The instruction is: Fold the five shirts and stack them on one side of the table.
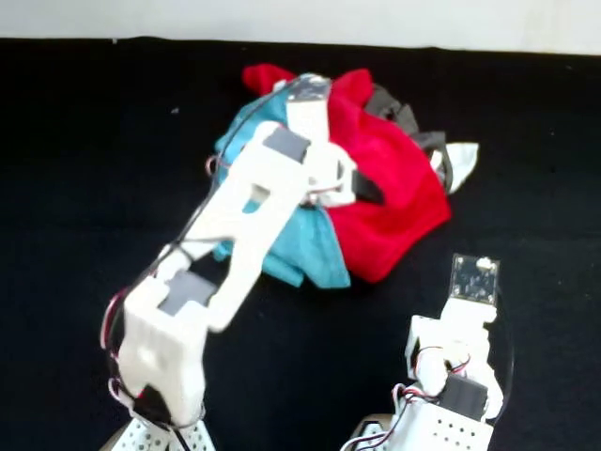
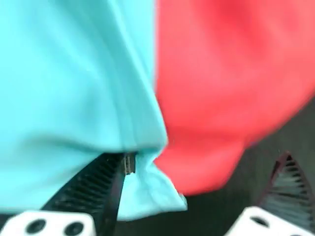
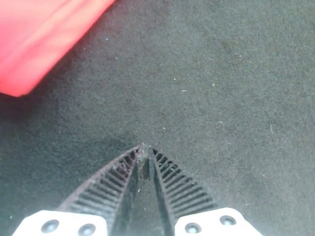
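My left pincer [image 2: 207, 158] stands wide open over the heap of shirts and has hold of nothing. The hem of the teal shirt [image 2: 74, 88] drapes against one finger [image 2: 98, 189]. The other finger [image 2: 288, 184] stands apart over the bare black table [image 2: 221, 216], just beside the red shirt [image 2: 231, 73].

From above, my left arm [image 1: 235, 216] stretches from 7 o'clock up to the heap, which lies a little toward 12 o'clock from the table's middle. The teal shirt takes the heap's 9 o'clock side and the red shirt its 3 o'clock side, the two touching along a crumpled seam. A dark shirt [image 1: 404, 117] peeks out along the red one's 1 o'clock edge, and a white cloth [image 1: 463, 160] sticks out at 3 o'clock. Nothing in the heap lies folded flat.

My right pincer [image 3: 143, 150] is closed tip to tip with nothing between the fingers. It is over bare table, and an edge of the red shirt lies ahead of it, apart. My right arm [image 1: 460, 329] sits at 5 o'clock, close to its base.
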Robot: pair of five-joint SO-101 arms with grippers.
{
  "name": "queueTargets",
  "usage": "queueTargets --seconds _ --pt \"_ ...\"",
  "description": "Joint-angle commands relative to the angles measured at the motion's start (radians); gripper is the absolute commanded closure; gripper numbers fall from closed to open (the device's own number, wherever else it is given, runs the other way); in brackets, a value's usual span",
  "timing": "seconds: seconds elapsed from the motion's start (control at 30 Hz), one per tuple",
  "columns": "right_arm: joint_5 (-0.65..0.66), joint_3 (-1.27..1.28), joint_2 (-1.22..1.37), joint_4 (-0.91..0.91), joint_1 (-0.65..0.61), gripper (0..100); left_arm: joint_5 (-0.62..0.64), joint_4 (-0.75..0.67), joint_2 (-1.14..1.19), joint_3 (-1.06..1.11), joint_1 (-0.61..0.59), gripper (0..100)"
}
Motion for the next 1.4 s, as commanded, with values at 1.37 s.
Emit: queueTargets --seconds 1.37 --pt "-0.005 0.128 0.002 0.005 -0.008 98.2 -0.529 0.557 -0.090 -0.519 -1.503 99"
